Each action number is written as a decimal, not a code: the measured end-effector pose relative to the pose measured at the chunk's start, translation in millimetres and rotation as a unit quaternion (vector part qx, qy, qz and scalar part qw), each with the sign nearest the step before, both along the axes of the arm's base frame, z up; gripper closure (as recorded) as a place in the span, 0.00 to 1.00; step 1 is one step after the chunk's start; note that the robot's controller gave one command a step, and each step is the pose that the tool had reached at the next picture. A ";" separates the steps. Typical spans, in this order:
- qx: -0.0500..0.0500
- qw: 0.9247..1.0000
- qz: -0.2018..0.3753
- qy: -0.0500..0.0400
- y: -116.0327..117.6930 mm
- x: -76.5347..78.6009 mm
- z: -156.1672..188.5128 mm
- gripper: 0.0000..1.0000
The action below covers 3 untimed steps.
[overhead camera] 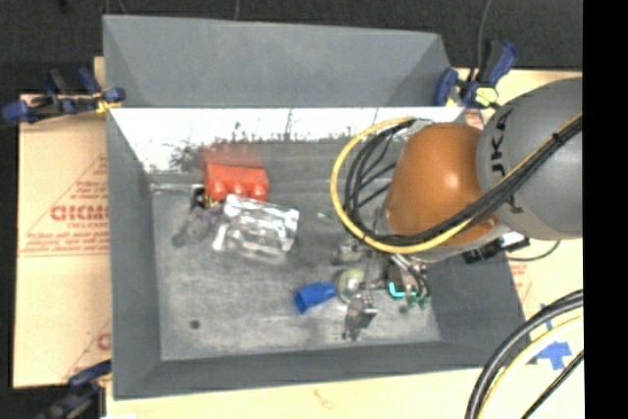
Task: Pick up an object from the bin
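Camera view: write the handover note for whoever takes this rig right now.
Claw: down near the floor of the bin, front right; open or shut cannot be told.
Things: a small blue piece lies just left of the claw. A red-orange block sits toward the back left, with a clear plastic piece right in front of it.
Done: the arm is lowered into the bin beside the blue piece.
Left: nothing is seen lifted yet. Grasp one thing, probably the blue piece since it is nearest, and raise it out.
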State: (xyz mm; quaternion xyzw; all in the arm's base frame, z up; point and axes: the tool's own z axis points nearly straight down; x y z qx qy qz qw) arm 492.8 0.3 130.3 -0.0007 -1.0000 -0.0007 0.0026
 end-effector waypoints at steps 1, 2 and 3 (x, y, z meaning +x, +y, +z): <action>-0.001 1.000 0.028 -0.008 26.7 7.7 -59.6 0.00; 0.000 1.000 0.027 -0.012 26.7 10.3 -54.0 1.00; -0.002 0.998 0.055 -0.009 13.6 26.8 92.3 1.00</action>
